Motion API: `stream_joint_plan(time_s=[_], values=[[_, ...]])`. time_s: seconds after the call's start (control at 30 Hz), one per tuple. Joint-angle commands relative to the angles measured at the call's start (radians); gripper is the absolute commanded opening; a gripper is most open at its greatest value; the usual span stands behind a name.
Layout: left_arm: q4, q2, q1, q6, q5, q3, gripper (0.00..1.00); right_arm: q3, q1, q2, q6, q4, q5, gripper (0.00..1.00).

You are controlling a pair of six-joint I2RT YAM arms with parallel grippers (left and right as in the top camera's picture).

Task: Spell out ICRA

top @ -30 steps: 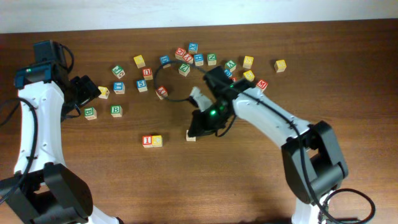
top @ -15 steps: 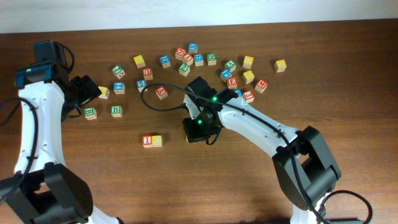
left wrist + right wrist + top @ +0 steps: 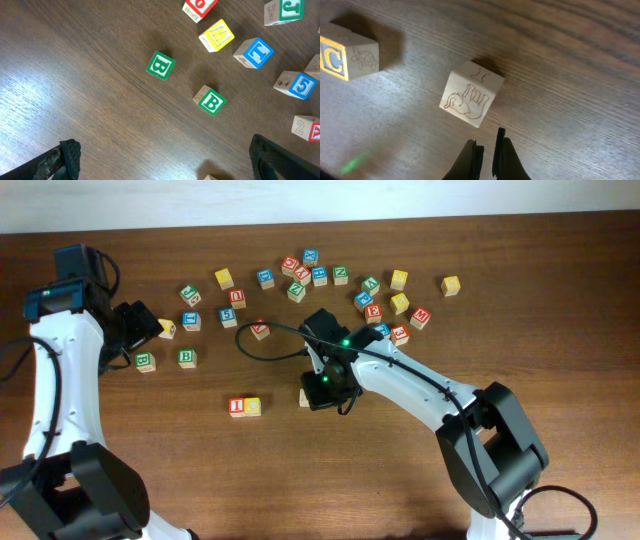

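Note:
A red I block (image 3: 237, 406) and a yellow C block (image 3: 252, 406) stand side by side at the front centre. A pale block (image 3: 305, 397) with a red horse drawing lies to their right, tilted; in the right wrist view it (image 3: 471, 100) sits just ahead of my right gripper (image 3: 487, 150), apart from the C block (image 3: 347, 57). My right gripper (image 3: 325, 388) is shut and empty beside that block. My left gripper (image 3: 148, 328) is open and empty (image 3: 165, 170) over bare table near two green B blocks (image 3: 161, 65) (image 3: 211, 101).
Several loose letter blocks are scattered along the back, from a green one (image 3: 190, 294) to a yellow one (image 3: 451, 284). A black cable (image 3: 270, 330) loops over the table by the right arm. A yellow M block (image 3: 217, 36) lies ahead of the left gripper.
My right arm swung left over the pale block and then drew back slightly, so the block shows at its left edge again. The left arm has not moved.

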Motion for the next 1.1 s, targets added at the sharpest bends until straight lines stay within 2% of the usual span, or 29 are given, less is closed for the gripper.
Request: stream_joint_plan(time_s=[0.0, 0.1, 0.17, 1.0, 1.07], values=[[-0.001, 0.000, 0.003, -0.013, 0.006, 0.014, 0.99, -0.011, 0.001, 0.005, 0.012, 0.002, 0.034, 0.04], [-0.001, 0.000, 0.003, -0.013, 0.006, 0.014, 0.99, -0.011, 0.002, 0.005, 0.012, 0.012, 0.034, 0.05], [-0.001, 0.000, 0.003, -0.013, 0.006, 0.014, 0.99, -0.011, 0.002, 0.005, 0.012, 0.020, 0.033, 0.10], [-0.001, 0.000, 0.003, -0.013, 0.006, 0.014, 0.99, -0.011, 0.009, 0.005, 0.034, -0.005, 0.026, 0.10], [-0.001, 0.000, 0.003, -0.013, 0.006, 0.014, 0.99, -0.011, 0.015, 0.005, 0.034, -0.003, 0.027, 0.17]])
